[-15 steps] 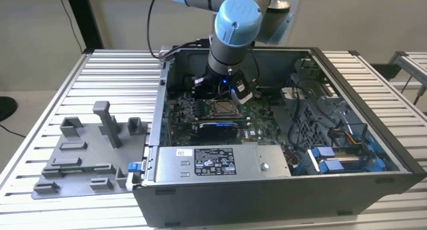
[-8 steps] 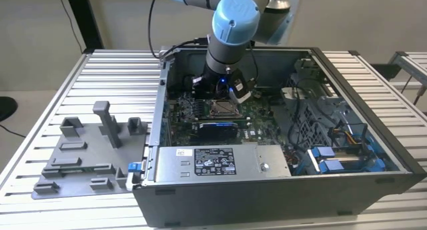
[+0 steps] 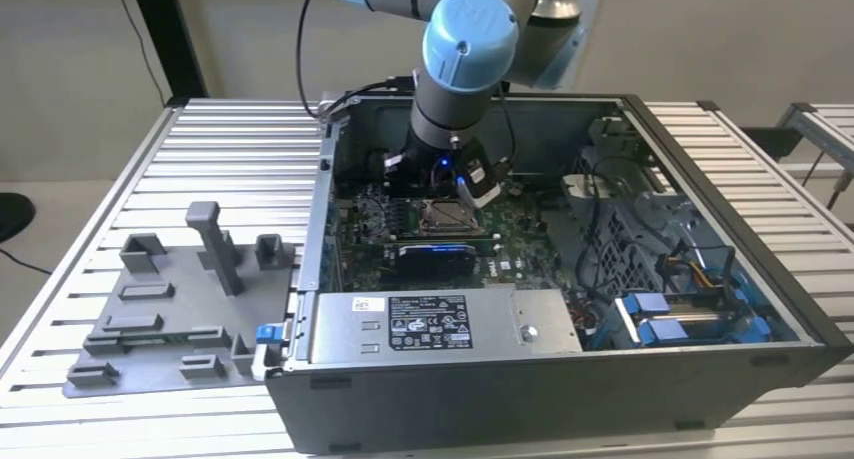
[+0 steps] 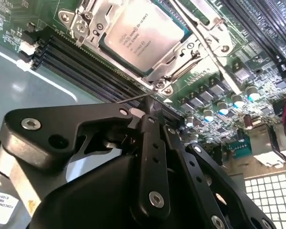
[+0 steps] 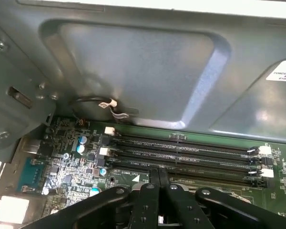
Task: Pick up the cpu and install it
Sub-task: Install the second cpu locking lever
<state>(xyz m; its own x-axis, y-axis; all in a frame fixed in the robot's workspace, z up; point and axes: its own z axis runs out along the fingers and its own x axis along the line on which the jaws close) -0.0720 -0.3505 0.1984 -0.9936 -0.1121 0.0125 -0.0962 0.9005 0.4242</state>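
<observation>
The cpu (image 3: 445, 216), a small flat square chip with a pale silver-grey metal top, lies in the silver metal socket frame (image 3: 446, 231) on the green motherboard (image 3: 514, 241), inside the open grey steel computer case (image 3: 561, 379). In the exterior view the black gripper (image 3: 461, 184) hangs just beyond the chip on its far side, under the arm's blue-capped joint, while a grey moulded parts tray (image 3: 160, 309) sits on the ribbed table at the exterior view's left, well apart from the case.

In the second wrist view the cpu (image 4: 143, 36) rests flat within the silver socket frame (image 4: 181, 62), whose load plate stands open around it. The black gripper (image 4: 150, 114) has its fingers (image 4: 151, 143) drawn together with nothing between them, their tips near the frame's corner and a thin retention lever.

In the first wrist view the gripper (image 5: 158, 177) points at the black memory slots (image 5: 190, 155) beside the case wall (image 5: 133, 67), fingers again pressed together and empty.

By this reading the chip is already placed and seating is the step in hand; the socket looks not yet latched, so closing it would call for a careful, light push.
</observation>
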